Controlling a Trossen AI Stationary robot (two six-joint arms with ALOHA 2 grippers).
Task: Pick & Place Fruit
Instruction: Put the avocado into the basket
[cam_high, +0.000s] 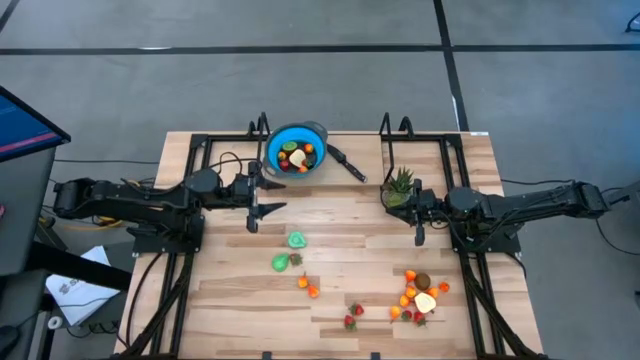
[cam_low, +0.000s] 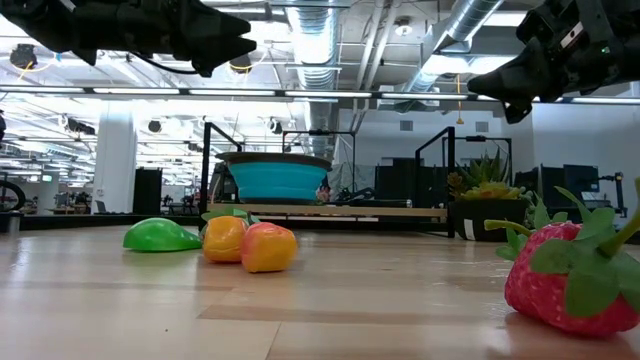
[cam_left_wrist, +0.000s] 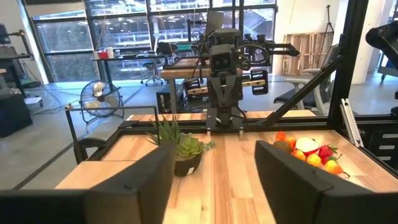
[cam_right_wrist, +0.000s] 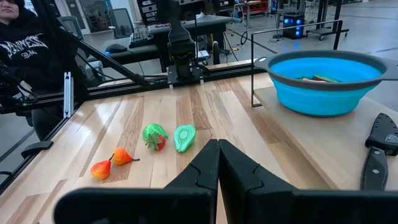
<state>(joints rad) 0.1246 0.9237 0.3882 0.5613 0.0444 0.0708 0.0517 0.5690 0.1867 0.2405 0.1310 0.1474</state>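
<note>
Toy fruits lie scattered on the wooden table: two green pieces, two orange pieces, strawberries and a mixed heap near the right front. The blue bowl at the far edge holds some fruit. My left gripper hovers open just in front of the bowl, above the table; its fingers stand wide apart with nothing between them. My right gripper hangs shut above the table's right half, holding nothing.
A small spiky potted plant stands beside the right arm. A black-handled knife lies right of the bowl. Black frame rails run along both sides of the table. A person stands beyond the table's left side.
</note>
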